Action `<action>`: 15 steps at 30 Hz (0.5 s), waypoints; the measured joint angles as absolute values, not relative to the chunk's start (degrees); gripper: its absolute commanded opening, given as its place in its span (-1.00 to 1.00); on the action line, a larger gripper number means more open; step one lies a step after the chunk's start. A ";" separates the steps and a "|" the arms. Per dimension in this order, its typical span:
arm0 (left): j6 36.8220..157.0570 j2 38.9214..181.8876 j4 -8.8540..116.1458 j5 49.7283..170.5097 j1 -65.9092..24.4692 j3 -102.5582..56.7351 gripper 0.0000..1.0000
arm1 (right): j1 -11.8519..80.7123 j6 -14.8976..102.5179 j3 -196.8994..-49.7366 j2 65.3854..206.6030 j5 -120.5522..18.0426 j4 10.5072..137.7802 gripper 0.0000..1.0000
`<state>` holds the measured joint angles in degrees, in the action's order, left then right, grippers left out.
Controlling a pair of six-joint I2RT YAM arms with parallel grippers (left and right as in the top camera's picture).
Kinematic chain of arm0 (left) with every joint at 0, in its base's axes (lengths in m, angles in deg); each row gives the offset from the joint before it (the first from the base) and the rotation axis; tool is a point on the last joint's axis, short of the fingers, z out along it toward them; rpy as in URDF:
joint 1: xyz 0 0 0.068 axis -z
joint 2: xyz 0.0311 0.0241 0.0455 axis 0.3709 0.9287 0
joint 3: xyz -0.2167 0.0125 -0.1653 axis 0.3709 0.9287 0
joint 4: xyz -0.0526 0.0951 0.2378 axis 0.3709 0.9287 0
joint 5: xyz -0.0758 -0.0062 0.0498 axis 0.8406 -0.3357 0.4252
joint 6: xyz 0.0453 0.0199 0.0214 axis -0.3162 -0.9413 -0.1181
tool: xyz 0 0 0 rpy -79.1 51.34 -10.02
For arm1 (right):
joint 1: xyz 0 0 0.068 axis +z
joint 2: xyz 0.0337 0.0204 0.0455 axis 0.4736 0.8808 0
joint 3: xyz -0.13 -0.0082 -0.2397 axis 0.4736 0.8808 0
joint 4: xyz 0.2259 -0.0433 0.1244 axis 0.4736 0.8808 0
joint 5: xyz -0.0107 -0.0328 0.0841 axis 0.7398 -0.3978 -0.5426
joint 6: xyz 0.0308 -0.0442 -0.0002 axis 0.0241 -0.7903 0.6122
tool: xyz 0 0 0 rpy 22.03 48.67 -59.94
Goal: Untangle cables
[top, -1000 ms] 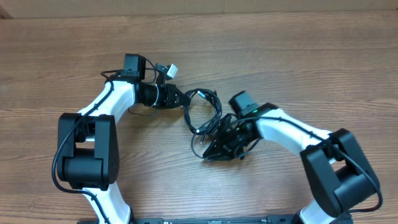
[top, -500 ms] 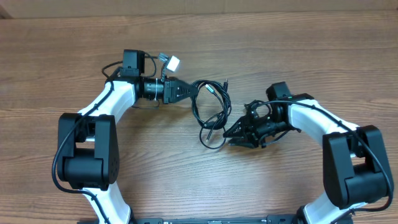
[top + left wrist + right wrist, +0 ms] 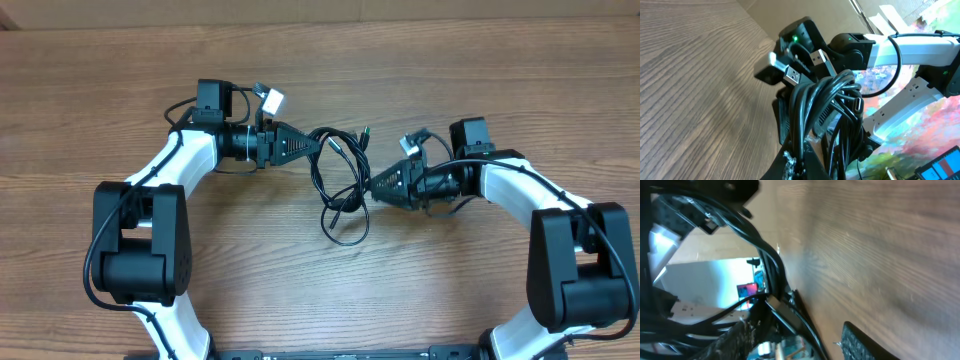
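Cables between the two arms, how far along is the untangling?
Nothing looks done: the cables are one tangled bundle of loops. In hand: the left gripper is shut on the bundle's upper end; the right gripper stands open beside the loops. Left: pulling the cords apart and laying them separately.

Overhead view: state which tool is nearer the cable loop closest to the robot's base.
Right. The right tool sits just beyond that loop, rightward; the left tool grips the cables at their far end.
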<state>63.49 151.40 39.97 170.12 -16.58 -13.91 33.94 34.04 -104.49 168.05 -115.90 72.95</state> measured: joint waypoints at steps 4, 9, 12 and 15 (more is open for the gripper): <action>63.47 151.40 39.93 170.38 -16.58 -13.91 -0.91 | 34.05 37.54 -104.51 168.05 -115.90 69.30 -0.28; 63.47 151.40 39.91 170.40 -16.58 -13.91 -0.92 | 35.80 42.19 -104.51 168.05 -111.98 71.75 -0.23; 63.47 151.40 39.93 170.40 -16.58 -13.91 -0.92 | 37.35 43.44 -104.51 168.05 -110.45 72.17 -0.21; 63.47 151.40 39.93 170.40 -16.58 -13.91 -0.91 | 38.11 43.83 -104.51 168.05 -109.65 71.99 -0.22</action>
<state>63.47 151.40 39.93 170.40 -16.58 -13.91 38.11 43.83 -104.51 168.05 -109.65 71.99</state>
